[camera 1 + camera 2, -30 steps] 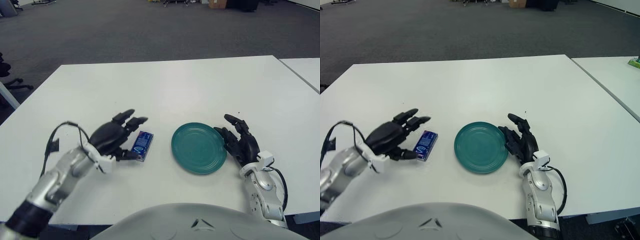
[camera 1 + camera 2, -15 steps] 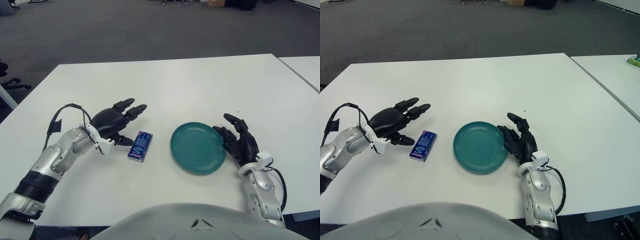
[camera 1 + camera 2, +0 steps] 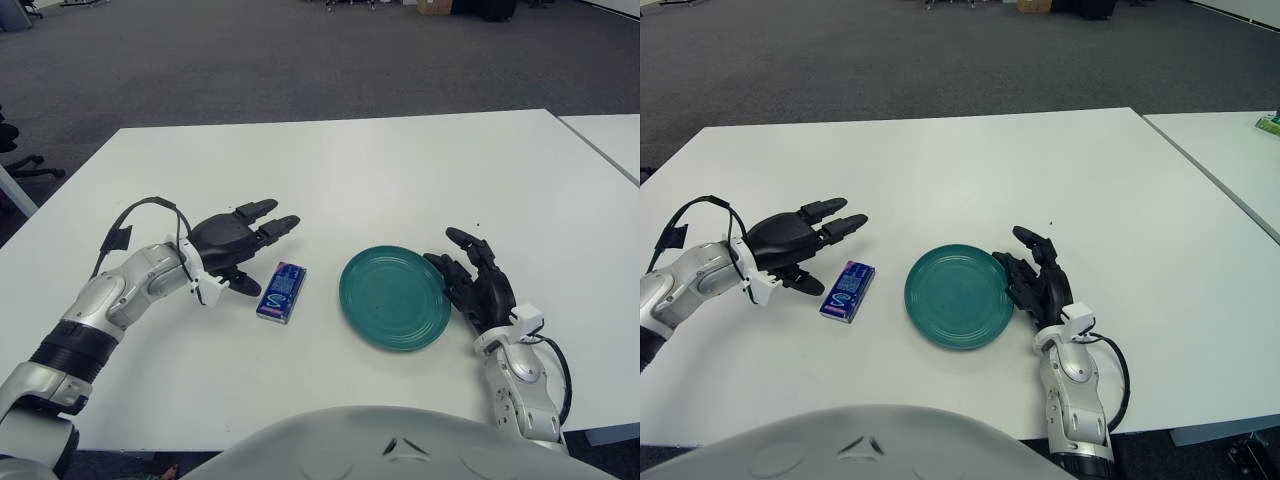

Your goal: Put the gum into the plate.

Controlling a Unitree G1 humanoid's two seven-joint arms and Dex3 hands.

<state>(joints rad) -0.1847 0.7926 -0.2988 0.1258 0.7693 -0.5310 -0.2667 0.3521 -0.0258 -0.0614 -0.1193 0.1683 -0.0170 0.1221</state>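
Hovering with fingers spread and empty, the left hand (image 3: 235, 240) sits just beside the gum (image 3: 281, 292), which lies on the surface left of the plate (image 3: 395, 297); grasping comes next. The right hand (image 3: 478, 285) shows open beside the plate's right rim.

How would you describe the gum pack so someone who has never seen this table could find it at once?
On the white table, find the round teal plate near the front edge. Just to its left lies the gum pack, flat on the tabletop, below the open fingers of the left hand. It is the only small blue rectangular packet there.
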